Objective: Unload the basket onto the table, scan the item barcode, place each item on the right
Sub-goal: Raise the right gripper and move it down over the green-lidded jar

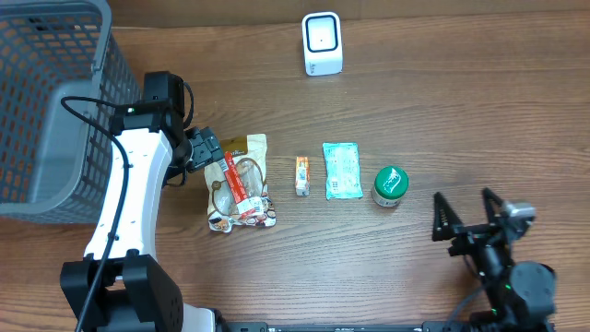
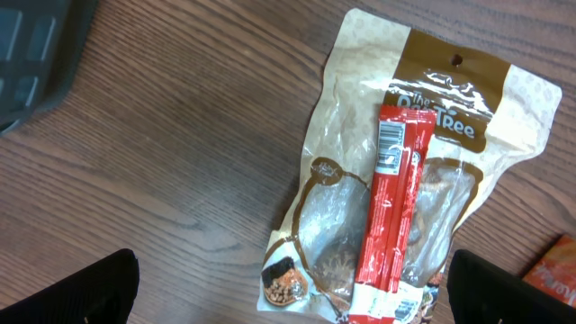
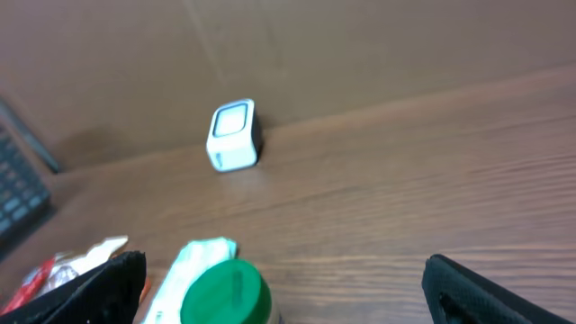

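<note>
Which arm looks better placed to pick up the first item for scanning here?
Left, probably. The left gripper is open over the red stick pack lying on the treat bag, its barcode facing up. The right gripper is open too, but sits short of the green-lidded jar.

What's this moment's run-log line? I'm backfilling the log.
left gripper: open, above bag | right gripper: open, near jar, not touching | scanner: untouched | scan: not started
</note>
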